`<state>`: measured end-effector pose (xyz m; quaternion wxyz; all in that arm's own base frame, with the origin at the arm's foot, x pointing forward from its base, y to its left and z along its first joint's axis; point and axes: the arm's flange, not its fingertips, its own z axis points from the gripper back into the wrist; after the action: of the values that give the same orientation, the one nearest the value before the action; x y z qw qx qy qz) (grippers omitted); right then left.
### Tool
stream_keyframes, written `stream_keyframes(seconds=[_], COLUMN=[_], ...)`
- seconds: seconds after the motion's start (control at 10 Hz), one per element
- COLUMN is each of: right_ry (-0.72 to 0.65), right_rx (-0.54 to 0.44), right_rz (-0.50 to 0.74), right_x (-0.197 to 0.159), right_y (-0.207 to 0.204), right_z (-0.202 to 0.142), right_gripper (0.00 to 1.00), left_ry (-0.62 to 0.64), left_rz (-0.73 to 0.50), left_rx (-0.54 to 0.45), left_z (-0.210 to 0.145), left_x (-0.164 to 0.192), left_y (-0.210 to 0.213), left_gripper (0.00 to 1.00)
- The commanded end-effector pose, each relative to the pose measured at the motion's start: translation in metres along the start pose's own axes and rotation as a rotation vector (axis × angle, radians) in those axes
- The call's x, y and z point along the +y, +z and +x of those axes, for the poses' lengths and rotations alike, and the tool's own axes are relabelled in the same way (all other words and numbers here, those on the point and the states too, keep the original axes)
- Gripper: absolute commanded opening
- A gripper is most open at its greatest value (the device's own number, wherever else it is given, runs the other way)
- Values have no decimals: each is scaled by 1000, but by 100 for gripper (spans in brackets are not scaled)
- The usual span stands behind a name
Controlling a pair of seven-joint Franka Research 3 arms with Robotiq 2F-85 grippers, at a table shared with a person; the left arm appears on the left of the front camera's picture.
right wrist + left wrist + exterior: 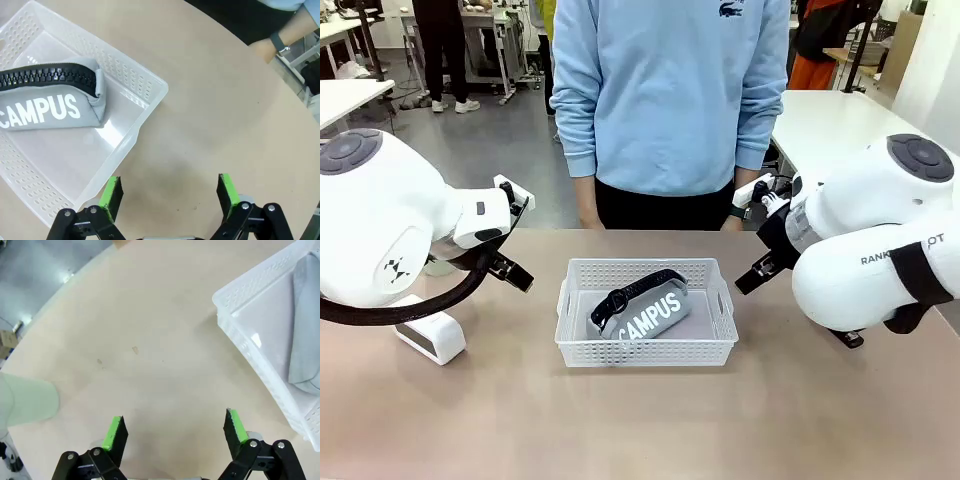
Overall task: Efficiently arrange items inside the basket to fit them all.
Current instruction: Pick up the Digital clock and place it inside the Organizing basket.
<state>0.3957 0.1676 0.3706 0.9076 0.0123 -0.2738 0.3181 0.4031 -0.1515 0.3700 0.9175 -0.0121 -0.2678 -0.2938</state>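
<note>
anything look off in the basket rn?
Only the grey pouch: it lies diagonally across the floor of the basket rather than along a wall, taking up the middle. Nothing looks spilled or damaged.

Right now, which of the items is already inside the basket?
The grey CAMPUS pouch: it lies in the white basket, while the pale green cup and the white device sit out on the table.
</note>
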Motion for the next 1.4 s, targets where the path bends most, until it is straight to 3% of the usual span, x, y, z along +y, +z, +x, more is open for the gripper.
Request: stream_keyframes(seconds=[0.0, 1.3], right_ry=[0, 0], right_rx=[0, 0], right_rz=[0, 0], right_x=[0, 0], right_y=[0, 0], right_z=[0, 0], right_gripper=[100, 100], left_ry=[0, 0], left_rz=[0, 0], left_rx=[0, 0], left_z=[0, 0], left_x=[0, 0], left_y=[0, 0], left_gripper=[100, 100])
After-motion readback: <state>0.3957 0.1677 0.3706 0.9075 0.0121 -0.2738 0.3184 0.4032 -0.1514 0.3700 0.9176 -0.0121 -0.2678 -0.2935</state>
